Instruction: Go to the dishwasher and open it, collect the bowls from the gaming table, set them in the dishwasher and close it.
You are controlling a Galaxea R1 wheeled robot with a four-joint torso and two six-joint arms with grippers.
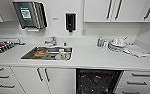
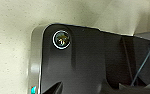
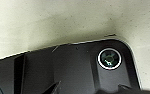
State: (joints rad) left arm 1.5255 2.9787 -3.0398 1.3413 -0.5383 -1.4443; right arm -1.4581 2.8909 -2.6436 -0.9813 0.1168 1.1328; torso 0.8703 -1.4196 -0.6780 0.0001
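Bright, even overhead light across the white counter [image 1: 91,58]; soft and blurred throughout, straight edges bowing toward the corners. Steel sink [image 1: 28,55] glinting faintly, dishwasher [image 1: 97,81] cavity dark and speckled. Wrist views dimmer (pale speckled floor [image 3: 53,22], soft shadows), glare ringing each round fitting.

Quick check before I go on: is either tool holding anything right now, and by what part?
Cannot be told. Both wrist views show the robot's own dark plate over pale speckled floor, with no bowl in sight. The head view shows the dishwasher open under the counter.

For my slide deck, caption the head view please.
Open dishwasher under a white counter, sink to its left.
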